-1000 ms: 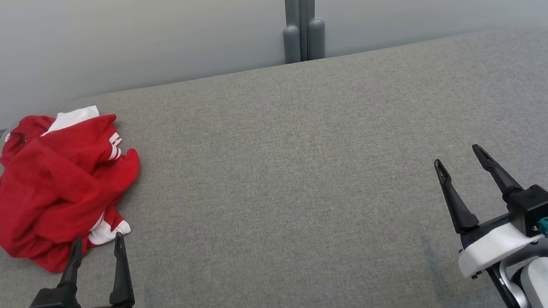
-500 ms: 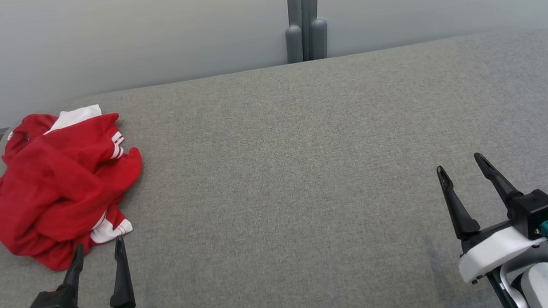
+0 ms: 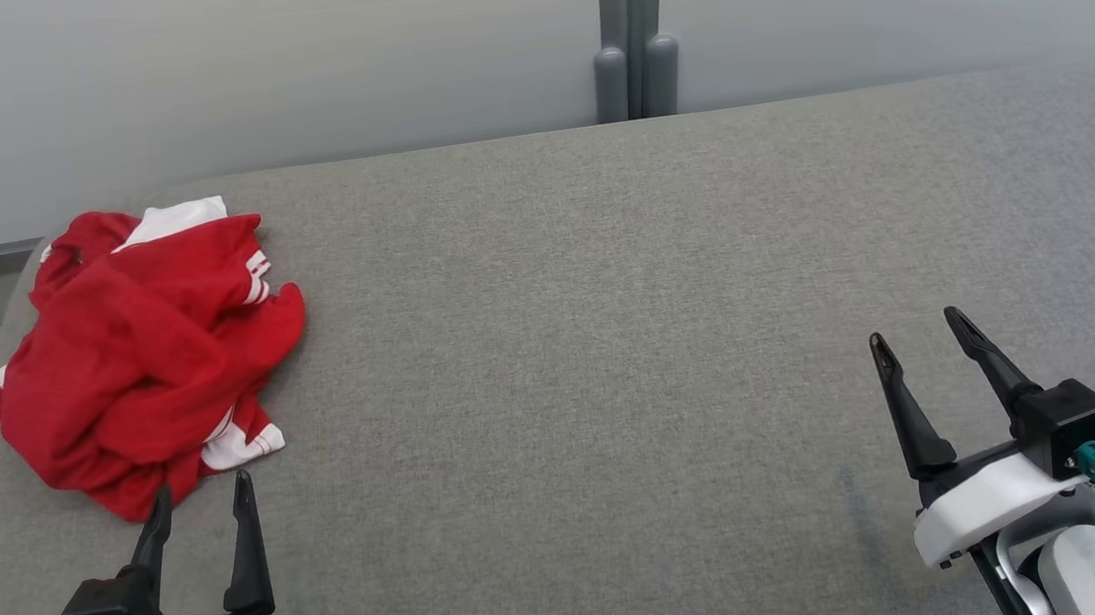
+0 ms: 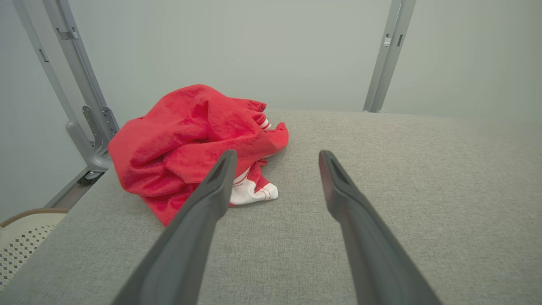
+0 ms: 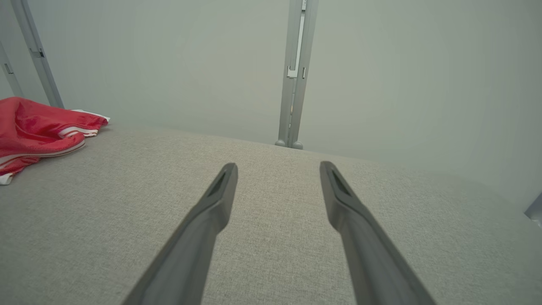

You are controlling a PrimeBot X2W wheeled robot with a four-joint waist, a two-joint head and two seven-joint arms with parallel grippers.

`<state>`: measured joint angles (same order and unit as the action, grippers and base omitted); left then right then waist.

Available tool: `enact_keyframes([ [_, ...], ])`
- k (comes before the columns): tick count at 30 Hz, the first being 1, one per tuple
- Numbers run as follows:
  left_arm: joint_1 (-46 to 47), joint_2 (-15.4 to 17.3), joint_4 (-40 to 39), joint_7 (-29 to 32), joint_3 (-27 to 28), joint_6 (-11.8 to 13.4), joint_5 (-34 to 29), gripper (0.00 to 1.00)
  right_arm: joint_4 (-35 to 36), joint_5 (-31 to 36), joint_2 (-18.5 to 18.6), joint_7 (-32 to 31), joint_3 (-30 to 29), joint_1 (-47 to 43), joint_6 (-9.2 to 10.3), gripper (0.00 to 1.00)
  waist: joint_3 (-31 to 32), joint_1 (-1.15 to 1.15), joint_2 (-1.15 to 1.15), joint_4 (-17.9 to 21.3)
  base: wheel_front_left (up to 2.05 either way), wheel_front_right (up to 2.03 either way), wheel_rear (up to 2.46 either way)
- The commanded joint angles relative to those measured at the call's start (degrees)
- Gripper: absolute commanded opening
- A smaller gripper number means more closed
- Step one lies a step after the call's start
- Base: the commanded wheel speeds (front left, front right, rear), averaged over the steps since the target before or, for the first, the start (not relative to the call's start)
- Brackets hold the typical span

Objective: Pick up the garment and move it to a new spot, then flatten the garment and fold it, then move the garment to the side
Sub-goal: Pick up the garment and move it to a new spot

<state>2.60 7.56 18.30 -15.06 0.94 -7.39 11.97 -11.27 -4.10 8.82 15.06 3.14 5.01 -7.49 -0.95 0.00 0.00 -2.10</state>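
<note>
Nothing of the task appears done yet. The garment (image 3: 140,357), a red piece with white striped trim, lies crumpled in a heap near the far left corner of the grey padded surface (image 3: 591,343), close to its left edge, neither lifted nor spread; pick-up, move, flattening, folding and the final shift to the side all seem left to do.

The left gripper (image 3: 201,486) sits by the near edge at the left, its two dark fingers spread apart and holding nothing; its tips point toward the heap's near hem and stand just short of it, so I judge the first grasp to be the step in hand. In the left wrist view the garment (image 4: 190,140) lies ahead and to the left of the gap between the fingers, a white cuff nearest.

The right gripper (image 3: 914,324) is toward the near right corner, well apart from the cloth, its fingers likewise spread and empty.

No brand, label or lettering can be read anywhere; the white stripes on the trim are the only marking on the cloth.
</note>
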Motion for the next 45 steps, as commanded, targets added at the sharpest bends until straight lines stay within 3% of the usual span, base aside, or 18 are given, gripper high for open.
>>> enact_keyframes([
  [1,0.7,0.1,-0.1,-0.2,0.0,-0.2,0.3,1.0,0.1,-0.1,0.1,0.2,0.2,-0.2,0.0,1.0,0.1,0.0,0.0,-1.2,0.0,0.0,0.0],
  [14,-1.8,-0.4,0.7,-0.1,1.0,-0.2,0.0,1.0,-0.6,-1.1,0.2,0.2,5.3,0.5,0.0,1.0,1.9,0.0,0.0,-18.3,0.0,0.0,0.0],
  [21,-2.8,-0.7,0.8,-0.1,1.4,-0.2,-0.1,1.0,-1.2,-1.8,-0.1,0.2,8.1,2.2,0.01,1.0,2.1,0.0,0.0,-23.1,0.0,0.0,0.0],
  [27,0.8,-0.5,2.2,-0.1,-0.8,-0.2,1.1,1.0,-0.9,-2.0,0.7,0.2,8.8,2.8,0.01,1.0,-0.3,0.0,0.0,-23.1,0.0,0.0,0.0],
  [36,15.5,2.3,11.2,2.2,-5.6,-0.1,4.9,1.0,0.2,-1.5,4.4,0.2,10.1,7.4,0.0,1.0,-9.0,0.0,0.0,-20.1,0.0,0.0,0.0],
  [45,36.1,8.3,20.9,18.0,-15.8,0.0,15.2,1.0,1.0,-1.3,7.8,0.2,13.9,15.4,0.01,1.0,-21.0,0.0,0.0,-14.2,0.0,0.0,0.0],
])
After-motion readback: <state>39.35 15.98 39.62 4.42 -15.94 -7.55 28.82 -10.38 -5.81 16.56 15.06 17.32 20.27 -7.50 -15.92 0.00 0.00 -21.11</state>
